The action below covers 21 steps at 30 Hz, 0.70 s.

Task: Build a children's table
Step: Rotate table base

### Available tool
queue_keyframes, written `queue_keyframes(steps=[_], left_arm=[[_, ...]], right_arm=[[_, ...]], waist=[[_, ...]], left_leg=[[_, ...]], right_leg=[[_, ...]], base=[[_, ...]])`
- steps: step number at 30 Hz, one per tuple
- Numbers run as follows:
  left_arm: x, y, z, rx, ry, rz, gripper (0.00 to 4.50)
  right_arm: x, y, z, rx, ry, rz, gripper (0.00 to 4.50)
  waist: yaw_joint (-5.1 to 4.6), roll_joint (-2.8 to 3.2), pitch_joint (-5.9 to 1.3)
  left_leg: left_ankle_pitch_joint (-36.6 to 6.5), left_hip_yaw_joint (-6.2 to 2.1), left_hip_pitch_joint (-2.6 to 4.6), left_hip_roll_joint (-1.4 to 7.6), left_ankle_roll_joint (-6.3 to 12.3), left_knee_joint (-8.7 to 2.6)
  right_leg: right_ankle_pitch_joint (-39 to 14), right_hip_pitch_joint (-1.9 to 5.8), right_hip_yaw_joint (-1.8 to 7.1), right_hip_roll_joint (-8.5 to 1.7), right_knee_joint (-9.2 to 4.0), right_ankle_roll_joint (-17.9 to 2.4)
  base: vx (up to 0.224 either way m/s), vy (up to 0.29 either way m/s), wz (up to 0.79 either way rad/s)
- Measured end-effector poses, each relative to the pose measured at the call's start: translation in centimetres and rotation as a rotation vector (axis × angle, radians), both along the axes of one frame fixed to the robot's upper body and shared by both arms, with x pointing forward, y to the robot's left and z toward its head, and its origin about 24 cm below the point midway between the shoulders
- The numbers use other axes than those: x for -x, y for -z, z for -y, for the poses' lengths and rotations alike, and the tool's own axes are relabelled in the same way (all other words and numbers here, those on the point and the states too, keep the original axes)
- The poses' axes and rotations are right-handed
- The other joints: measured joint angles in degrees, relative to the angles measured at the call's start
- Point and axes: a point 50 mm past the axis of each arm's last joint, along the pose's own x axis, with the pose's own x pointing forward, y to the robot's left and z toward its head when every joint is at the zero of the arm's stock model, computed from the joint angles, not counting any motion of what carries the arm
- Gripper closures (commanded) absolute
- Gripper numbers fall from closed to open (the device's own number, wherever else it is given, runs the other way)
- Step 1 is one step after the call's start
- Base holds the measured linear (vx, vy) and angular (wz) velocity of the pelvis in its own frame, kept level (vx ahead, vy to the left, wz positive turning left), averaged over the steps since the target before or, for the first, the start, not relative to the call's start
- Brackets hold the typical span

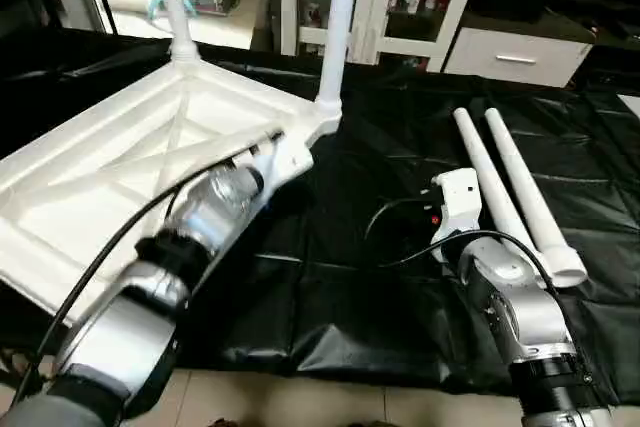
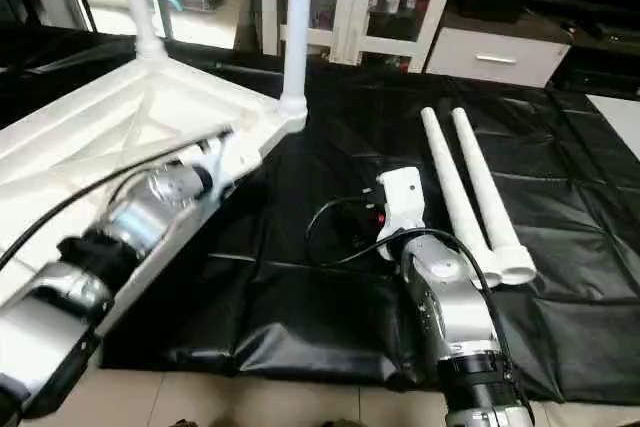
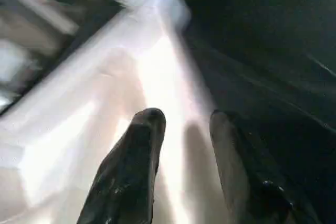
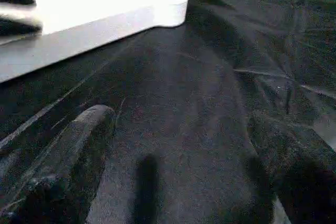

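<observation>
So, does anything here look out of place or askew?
Nothing looks damaged or spilled. The table top lies upside down on the black sheet, ribs up, with two fitted legs standing in its far corner sockets. Two loose legs lie side by side on the sheet by the right hand. That fits a half-built table.

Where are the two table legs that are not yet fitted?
The two loose legs lie side by side on the black sheet at the robot's right, just beyond the right end effector, apart from the tabletop.
</observation>
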Motion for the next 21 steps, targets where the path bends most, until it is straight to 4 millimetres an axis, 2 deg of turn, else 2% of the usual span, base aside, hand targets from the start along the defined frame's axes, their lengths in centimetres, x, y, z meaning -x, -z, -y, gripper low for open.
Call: queue_keyframes(steps=[5, 10, 15, 18, 21], left_arm=[[-0.8, -2.9, 0.4, 0.298, -0.042, 0.072, 2.71], [0.0, -3.0, -0.5, 0.373, 0.07, -0.038, 2.71], [2.0, -1.6, -4.3, 0.322, 0.119, -0.228, 2.71], [3.5, -2.3, -7.2, 0.227, 0.16, -0.311, 2.71], [4.6, -3.0, -9.6, 0.125, 0.167, -0.38, 2.71]], right_arm=[[0.0, 0.0, -0.1, -0.002, 0.001, 0.0, 0.17], [0.3, 0.0, -0.1, -0.006, -0.009, -0.001, 0.17], [1.0, -0.2, 0.1, -0.011, -0.086, -0.003, 0.17], [1.7, -1.0, -0.4, -0.023, -0.195, 0.018, 0.17], [2.3, -0.9, -0.5, -0.026, -0.254, 0.012, 0.17]], waist=[[1.18, 0.0, 0.0], [1.18, 0.0, 0.01], [1.19, 0.02, 0.04], [1.13, 0.02, 0.04], [1.19, 0.02, 0.04]], left_leg=[[0.0, 0.13, 0.0, 0.0, 0.25, 0.06], [-0.1, 0.15, 0.17, 0.01, -0.01, 0.06], [-0.1, 0.14, 0.25, 0.04, -0.19, 0.05], [-0.1, 0.1, 0.28, 0.07, -0.21, 0.04], [-0.1, 0.12, 0.29, 0.04, -0.21, 0.03]], right_leg=[[-0.1, -0.05, 0.02, -0.03, 0.0, -0.1], [-0.1, -0.01, 0.05, -0.04, 0.15, -0.1], [-0.1, -0.02, 0.1, -0.03, 0.24, -0.1], [-0.1, -0.02, 0.1, -0.02, 0.28, -0.1], [-0.1, 0.0, 0.14, -0.03, 0.31, -0.1]], base=[[0.0, 0.0, 0.0], [0.0, 0.0, 0.0], [0.0, 0.0, 0.0], [0.0, 0.0, 0.0], [0.0, 0.0, 0.0]])
